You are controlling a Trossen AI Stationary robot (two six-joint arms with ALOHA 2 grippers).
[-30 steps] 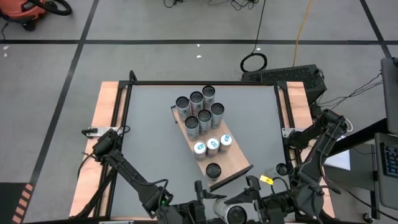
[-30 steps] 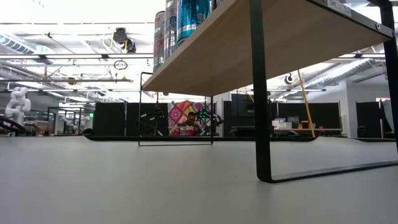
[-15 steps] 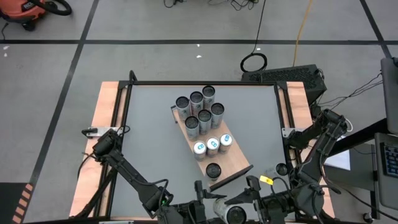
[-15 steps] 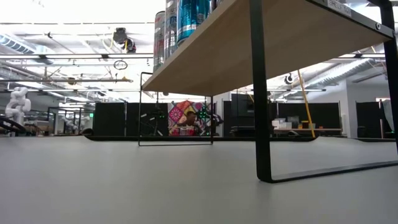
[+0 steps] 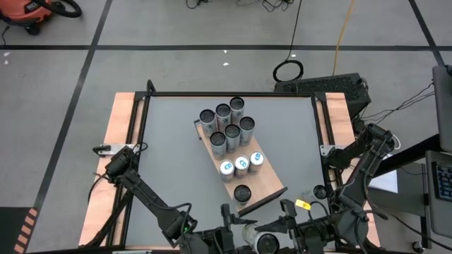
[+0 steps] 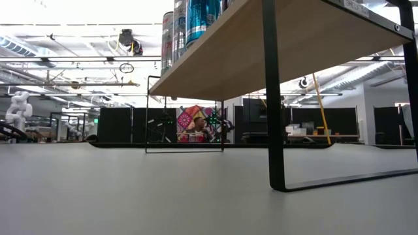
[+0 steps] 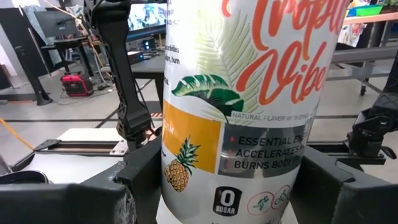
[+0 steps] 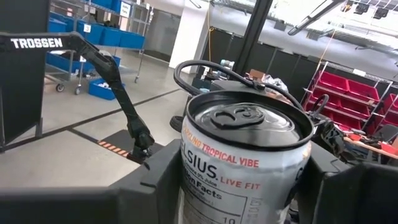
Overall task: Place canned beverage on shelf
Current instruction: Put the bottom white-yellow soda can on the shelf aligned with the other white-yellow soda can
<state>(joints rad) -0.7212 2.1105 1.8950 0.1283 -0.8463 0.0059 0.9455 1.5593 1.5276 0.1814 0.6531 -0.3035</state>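
A Tropical Vibe can (image 5: 267, 244) stands upright in the air at the table's near edge, between my two grippers. My left gripper (image 5: 246, 237) reaches it from the left and is shut on it. My right gripper (image 5: 284, 227) reaches it from the right, and its fingers also close on the can. The shelf (image 5: 263, 189) is a light wood board lying slantwise over the grey tabletop on black legs (image 6: 273, 98). Several cans (image 5: 229, 127) stand on it, and they also show on its top in the low view (image 6: 196, 19). My left gripper pinches the can's lower wall (image 7: 180, 180) between its two fingers (image 7: 140, 180), one on each side. The fingers lie level, coming from the table's left. The can stands upright; its top and bottom are outside the left wrist view. My right gripper has the can's upper wall (image 8: 193, 180), just below the rim, between its two fingers (image 8: 155, 180). The fingers lie level, coming from the table's right. The can stands upright with its lid (image 8: 249, 121) showing above the fingers.
One dark-topped can (image 5: 242, 192) stands alone on the shelf near its near end, with bare board to its right. A silver can with a black end is by the table's right edge. The grey tabletop (image 5: 169, 155) left of the shelf is bare.
My right gripper's fingers have drawn in on the can. Both arms and the can have kept their place.
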